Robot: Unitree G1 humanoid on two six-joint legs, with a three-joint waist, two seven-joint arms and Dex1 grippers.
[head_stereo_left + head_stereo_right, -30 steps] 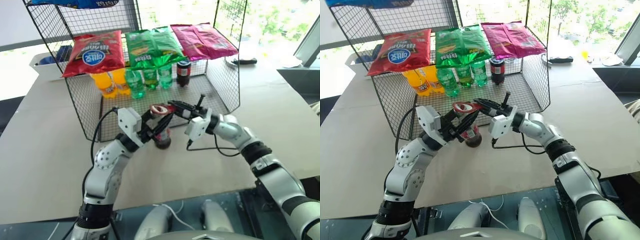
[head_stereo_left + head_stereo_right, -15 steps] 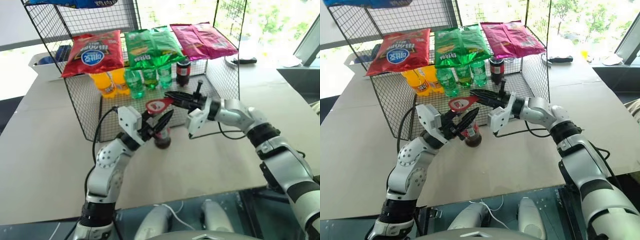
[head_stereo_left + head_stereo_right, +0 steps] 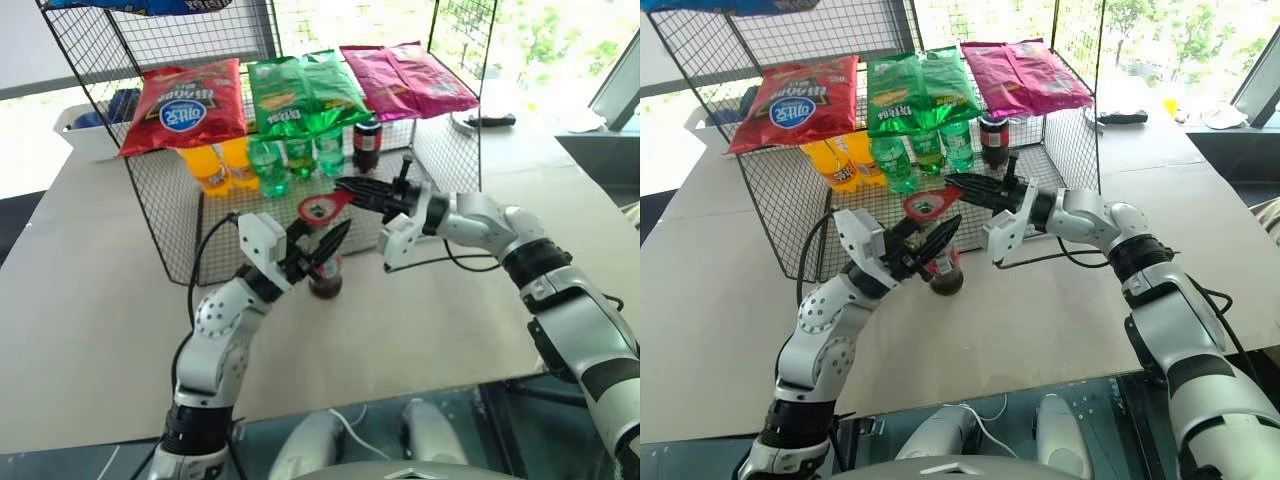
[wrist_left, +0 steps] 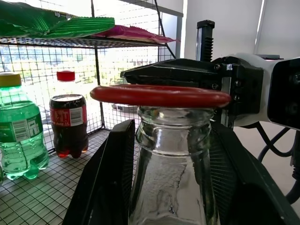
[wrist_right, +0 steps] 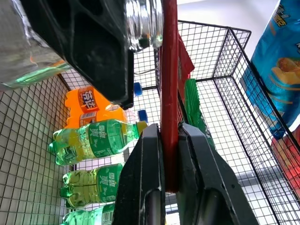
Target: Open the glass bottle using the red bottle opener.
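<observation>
Head views: glass bottle (image 3: 326, 278) stood on the table (image 3: 90, 260) just in front of the wire rack (image 3: 170, 190). Left gripper (image 3: 322, 245) had its two black fingers around the neck, clamped on it. Right gripper (image 3: 352, 190) came in from the right, fingers pressed together on the handle of the red bottle opener (image 3: 322, 207). The loop head sat above the bottle top, roughly level.

Left wrist view: bottle neck (image 4: 171, 173) ran up between the left fingers (image 4: 112, 173). The mouth looked like bare clear glass; no red cap visible on it. The opener's loop (image 4: 159, 95) lay flat right at the rim; whether touching or just above, couldn't tell. Behind it, the short dark bottle (image 4: 69, 124) and a green bottle (image 4: 18, 133) on the rack floor.

Right wrist view: right fingers (image 5: 145, 178) closed flat on the opener's handle (image 5: 169, 93), loop end reaching to the bottle's glass lip (image 5: 143, 23). Orange and green bottles behind the mesh.

Judgement: prying step looked finished or at its very end, since the rim showed no cap. Cap's whereabouts not visible. Next call: confirm the cap is off, then move the opener clear of the mouth while the left hand keeps the bottle upright. If the cap is somehow on, the loop needs re-hooking under its edge.
</observation>
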